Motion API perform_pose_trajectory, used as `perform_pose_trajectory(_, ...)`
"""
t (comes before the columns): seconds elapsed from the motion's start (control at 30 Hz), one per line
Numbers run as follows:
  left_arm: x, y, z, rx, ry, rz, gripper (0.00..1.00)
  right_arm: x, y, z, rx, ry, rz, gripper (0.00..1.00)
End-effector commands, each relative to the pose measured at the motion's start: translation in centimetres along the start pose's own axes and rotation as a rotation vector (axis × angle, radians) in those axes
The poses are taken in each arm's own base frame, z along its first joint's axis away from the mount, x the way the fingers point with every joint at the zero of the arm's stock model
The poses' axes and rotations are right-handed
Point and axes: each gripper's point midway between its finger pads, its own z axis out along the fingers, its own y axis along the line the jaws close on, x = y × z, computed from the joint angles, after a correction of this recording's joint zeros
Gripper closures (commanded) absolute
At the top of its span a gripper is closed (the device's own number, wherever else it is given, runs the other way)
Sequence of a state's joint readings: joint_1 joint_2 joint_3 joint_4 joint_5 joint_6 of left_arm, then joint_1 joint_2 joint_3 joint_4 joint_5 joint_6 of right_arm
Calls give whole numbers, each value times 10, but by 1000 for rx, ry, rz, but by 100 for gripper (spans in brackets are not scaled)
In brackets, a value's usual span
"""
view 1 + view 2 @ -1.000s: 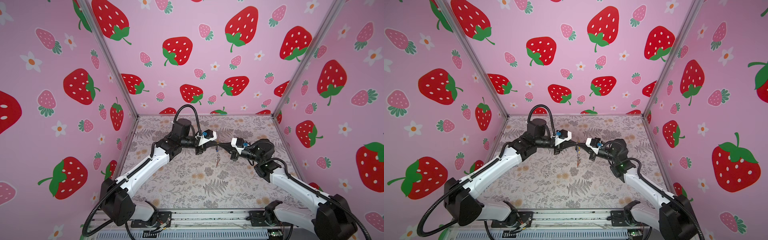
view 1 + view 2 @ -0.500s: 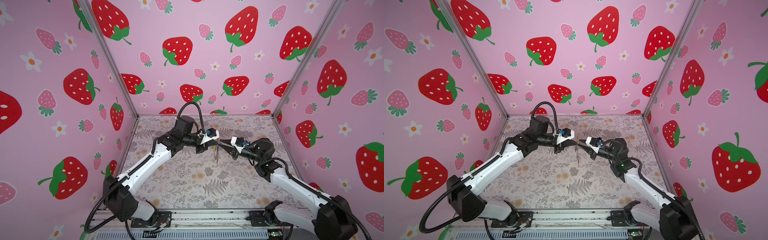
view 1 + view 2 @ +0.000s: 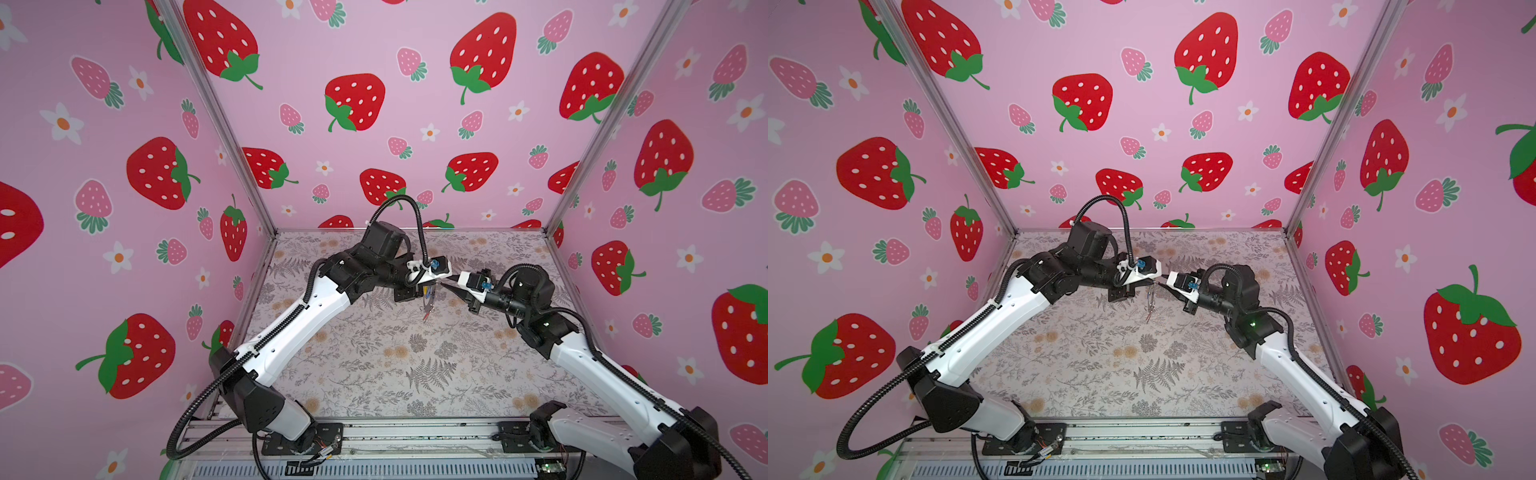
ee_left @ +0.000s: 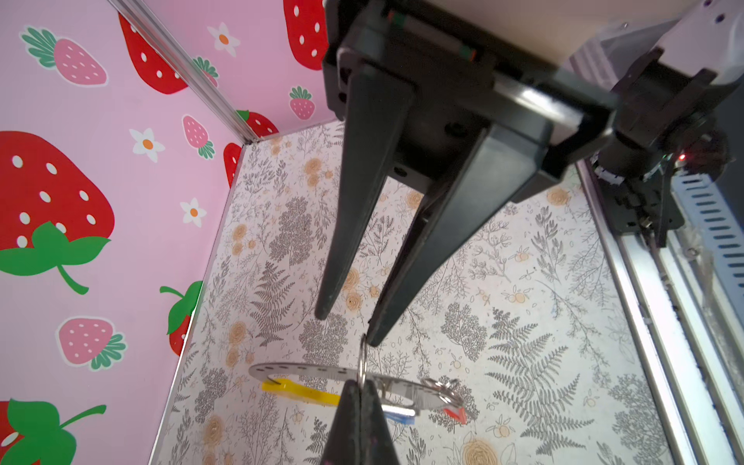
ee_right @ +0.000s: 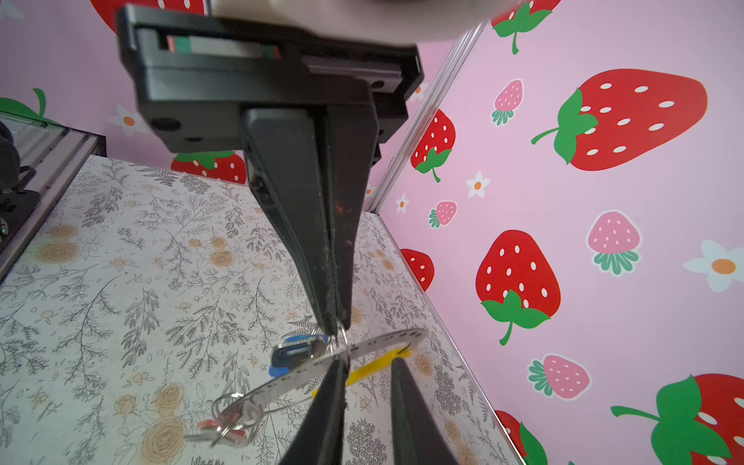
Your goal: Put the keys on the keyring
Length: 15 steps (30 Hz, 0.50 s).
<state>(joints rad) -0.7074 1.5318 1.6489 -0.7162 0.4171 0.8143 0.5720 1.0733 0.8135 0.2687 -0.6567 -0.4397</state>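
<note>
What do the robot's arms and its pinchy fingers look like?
The left arm and right arm have white shells, black joints and ribbed black cables. The left gripper and right gripper each have two long, black, tapering fingers.

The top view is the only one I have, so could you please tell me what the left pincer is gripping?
Observer: The left pincer is shut on a small wire ring.
Operator: Thank you; is the right pincer shut as well?
Observer: No, it is open, with one fingertip right at that ring.
Operator: And what hangs below, please?
Observer: Three keys hang at the big grey keyring: the blue-tagged and yellow-tagged keys beside the left pincer's tip, the red-tagged key further along.
</note>
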Motion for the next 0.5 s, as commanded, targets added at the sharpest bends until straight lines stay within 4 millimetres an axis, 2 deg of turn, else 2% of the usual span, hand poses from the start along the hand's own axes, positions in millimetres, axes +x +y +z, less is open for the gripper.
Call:
perform_pose_trajectory(0.0, 0, -2, -2, -10, 62, 51, 100, -12, 0, -2, -26, -36, -16, 79)
perform_pose_trajectory(0.47, -16, -1, -4, -28, 38, 67, 100, -6, 8, 3, -65, -53, 45, 84)
